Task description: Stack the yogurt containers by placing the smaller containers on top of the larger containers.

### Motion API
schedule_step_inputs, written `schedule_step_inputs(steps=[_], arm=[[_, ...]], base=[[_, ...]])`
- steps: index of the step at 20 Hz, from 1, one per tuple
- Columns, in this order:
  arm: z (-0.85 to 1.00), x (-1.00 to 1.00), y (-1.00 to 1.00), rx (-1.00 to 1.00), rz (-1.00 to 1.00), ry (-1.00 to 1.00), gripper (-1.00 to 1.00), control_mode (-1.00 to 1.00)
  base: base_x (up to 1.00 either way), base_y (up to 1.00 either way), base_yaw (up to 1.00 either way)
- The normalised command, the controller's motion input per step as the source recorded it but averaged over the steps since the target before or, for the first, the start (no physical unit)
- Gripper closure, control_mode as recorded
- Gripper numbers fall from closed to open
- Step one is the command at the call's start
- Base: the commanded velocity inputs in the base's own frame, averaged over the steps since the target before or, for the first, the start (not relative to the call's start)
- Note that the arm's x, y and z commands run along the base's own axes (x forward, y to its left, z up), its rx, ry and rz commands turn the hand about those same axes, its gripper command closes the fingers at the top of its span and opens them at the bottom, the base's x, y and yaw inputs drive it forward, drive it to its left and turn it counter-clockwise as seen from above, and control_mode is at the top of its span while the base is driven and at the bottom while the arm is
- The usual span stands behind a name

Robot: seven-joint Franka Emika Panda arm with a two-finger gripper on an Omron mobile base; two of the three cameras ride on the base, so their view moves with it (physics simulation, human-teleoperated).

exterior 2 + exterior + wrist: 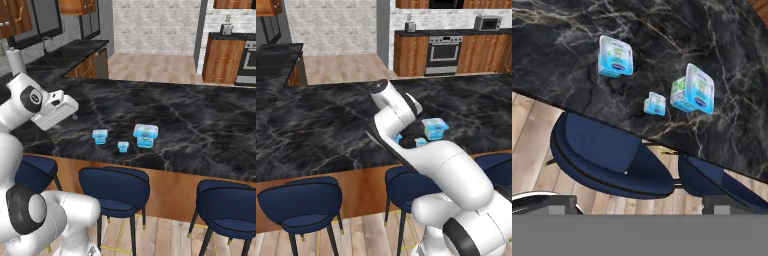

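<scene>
Yogurt containers [145, 135] [100, 136] [123, 146] sit apart, lidded, on counter [200, 125]; hand [639, 205] spread.

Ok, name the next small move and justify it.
Probably lower the open hand toward the middling tub, ready to grasp it: all three tubs stand apart on the counter, none stacked, and the largest tub stands lidded with nothing on top, ready to receive it.

we find no legible text. the white tops of the largest tub [694, 90], the middling tub [615, 56] and the tiny tub [655, 104] at its 8 o'clock carry blue and green label marks, too blurred to read.
</scene>
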Motion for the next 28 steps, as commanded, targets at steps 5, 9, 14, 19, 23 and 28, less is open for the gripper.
schedule_step_inputs(steps=[5,9,14,19,23,28], arm=[[-0.32,0.23,0.0,0.0,0.08,0.02,-1.0,-1.0],[-0.23,0.26,0.0,0.0,0.06,0.0,-1.0,-1.0],[-0.23,0.26,0.0,0.0,0.07,0.0,-1.0,-1.0],[-0.27,0.23,0.0,0.0,0.06,0.0,-1.0,-1.0],[-0.26,0.2,0.0,0.0,0.04,0.0,-1.0,-1.0],[-0.23,0.19,0.0,0.0,0.01,0.0,-1.0,-1.0]], base=[[0.0,0.0,0.0],[0.0,0.0,0.0],[0.0,0.0,0.0],[0.0,0.0,0.0],[0.0,0.0,0.0],[0.0,0.0,0.0]])
